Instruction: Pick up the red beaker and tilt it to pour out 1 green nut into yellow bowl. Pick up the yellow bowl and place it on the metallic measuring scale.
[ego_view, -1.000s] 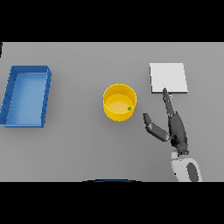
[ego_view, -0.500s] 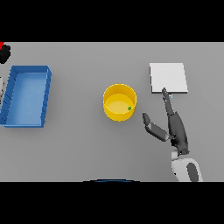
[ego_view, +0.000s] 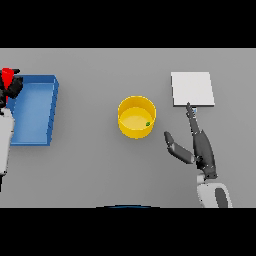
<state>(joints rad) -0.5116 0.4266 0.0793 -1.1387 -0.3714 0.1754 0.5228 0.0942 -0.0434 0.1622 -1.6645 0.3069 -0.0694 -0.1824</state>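
- The grey table (ego_view: 100, 170) fills the view and bears everything else.
- A blue tray (ego_view: 34, 111) lies at the table's left side, its long edges running away from the robot.
- The metallic measuring scale (ego_view: 193, 89), a pale square plate, sits at the right far part of the table, well apart from the tray.
- The yellow bowl (ego_view: 136, 117) stands upright near the table's middle, between tray and scale, not on the scale.
- The right hand (ego_view: 199, 147) rests over the table to the right of the bowl, fingers straight and pointing toward the scale's near edge, thumb spread out toward the bowl; it holds nothing.
- The left hand (ego_view: 11, 90) shows at the left edge beside the tray's far corner, clamped around the red beaker (ego_view: 7, 76), of which only the top shows.
- One green nut (ego_view: 148, 123) lies inside the bowl, near its right wall.
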